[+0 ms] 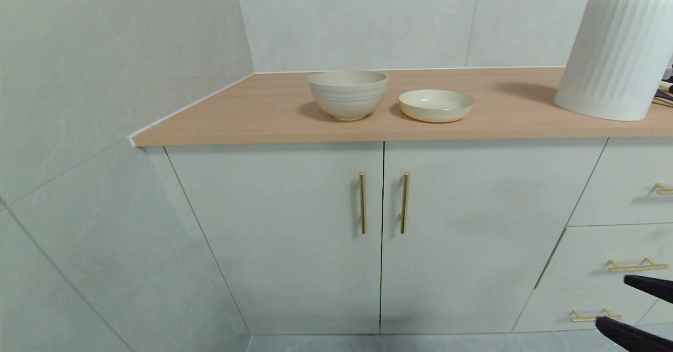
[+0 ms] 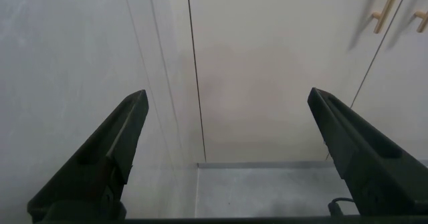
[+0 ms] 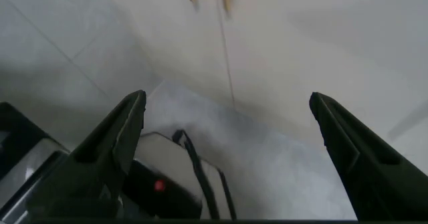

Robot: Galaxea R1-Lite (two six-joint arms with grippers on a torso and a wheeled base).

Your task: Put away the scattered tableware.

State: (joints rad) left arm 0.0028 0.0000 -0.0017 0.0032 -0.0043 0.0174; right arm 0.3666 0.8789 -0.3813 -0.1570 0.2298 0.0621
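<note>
A deep beige ribbed bowl (image 1: 348, 93) stands on the wooden countertop (image 1: 252, 112), with a shallow cream dish (image 1: 436, 104) just to its right. My right gripper (image 1: 628, 310) hangs low at the bottom right, in front of the drawers, open and holding nothing. In the right wrist view the right gripper (image 3: 227, 107) has its fingers spread wide over the floor below the cabinet doors. In the left wrist view my left gripper (image 2: 227, 103) is also open and empty, facing the left cabinet door near the floor.
Below the counter are two closed cabinet doors with gold handles (image 1: 362, 202) (image 1: 404, 202). Drawers with gold pulls (image 1: 637, 265) sit to the right. A tall white ribbed container (image 1: 615, 57) stands at the counter's right end. A tiled wall closes the left side.
</note>
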